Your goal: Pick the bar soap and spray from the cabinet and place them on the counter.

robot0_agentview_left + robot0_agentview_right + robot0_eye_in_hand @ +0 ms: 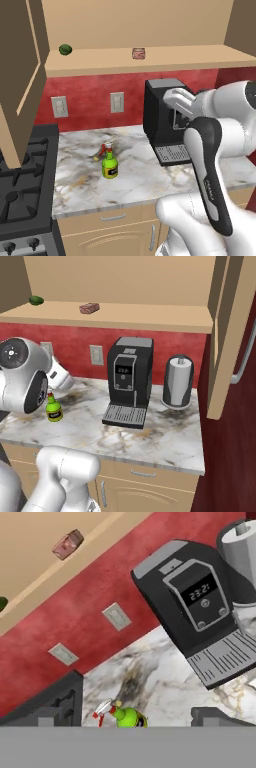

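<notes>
Up on the cabinet (20,75) shelf (150,62), well above the pincer (172,99), the bar soap (138,53) lies flat near the front edge. Its long side runs roughly along the shelf, and nothing is touching it. The spray (110,165) is on the worktop (150,185), below the pincer and off toward the stove (25,185) side. It's standing upright, long axis vertical, with the red trigger nozzle sticking out toward the stove.

The arm comes up from the base, folds at a dark elbow and reaches forward, so the hand hangs in mid-air to the stove side of the coffee machine (156,112). From the hand view it's rolled over and aimed down at the back of the worktop and the red wall. The pincer's jaws are spread about as wide as they go and there's nothing in them.

Other stuff around: a small dark green ball (65,49) sits on the same shelf, further toward the stove than the soap. Two wall outlets (59,106) are on the red backsplash between shelf and worktop. A paper towel roll (179,381) stands past the coffee machine on the side away from the stove. The cabinet doors are swung open on both sides. Between pincer and soap there's open air. The coffee machine is well beyond the hand, off to its right.
</notes>
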Tool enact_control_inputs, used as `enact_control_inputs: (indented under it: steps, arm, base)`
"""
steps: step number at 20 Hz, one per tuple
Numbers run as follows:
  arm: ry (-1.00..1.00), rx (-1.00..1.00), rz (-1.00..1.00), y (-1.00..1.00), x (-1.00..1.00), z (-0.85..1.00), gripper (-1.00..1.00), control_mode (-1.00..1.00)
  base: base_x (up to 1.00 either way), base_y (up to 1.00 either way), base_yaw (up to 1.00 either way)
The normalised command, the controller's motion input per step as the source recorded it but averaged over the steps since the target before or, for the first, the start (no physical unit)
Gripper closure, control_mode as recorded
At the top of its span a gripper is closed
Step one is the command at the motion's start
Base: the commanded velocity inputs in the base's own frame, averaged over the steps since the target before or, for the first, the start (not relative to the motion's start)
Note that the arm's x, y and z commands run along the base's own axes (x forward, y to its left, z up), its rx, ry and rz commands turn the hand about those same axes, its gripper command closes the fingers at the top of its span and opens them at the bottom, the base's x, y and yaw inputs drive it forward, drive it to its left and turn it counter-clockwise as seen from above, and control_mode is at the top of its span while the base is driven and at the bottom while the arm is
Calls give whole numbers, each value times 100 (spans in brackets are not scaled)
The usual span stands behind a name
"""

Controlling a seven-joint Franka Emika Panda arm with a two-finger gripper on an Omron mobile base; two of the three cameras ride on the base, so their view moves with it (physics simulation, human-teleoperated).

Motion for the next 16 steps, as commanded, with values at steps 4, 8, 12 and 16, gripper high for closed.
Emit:
enact_control_inputs:
  steps: [4,8,12,16]
  arm:
    - [15,-11,0,1,-43,38,-100,-100]
    - [0,-14,6,6,-6,44,-100,-100]
    - [0,-13,11,5,0,44,-100,-100]
    - [0,-10,13,2,2,44,-100,-100]
  base:
    - [0,0,0]
    - [0,0,0]
    - [0,0,0]
    - [0,0,0]
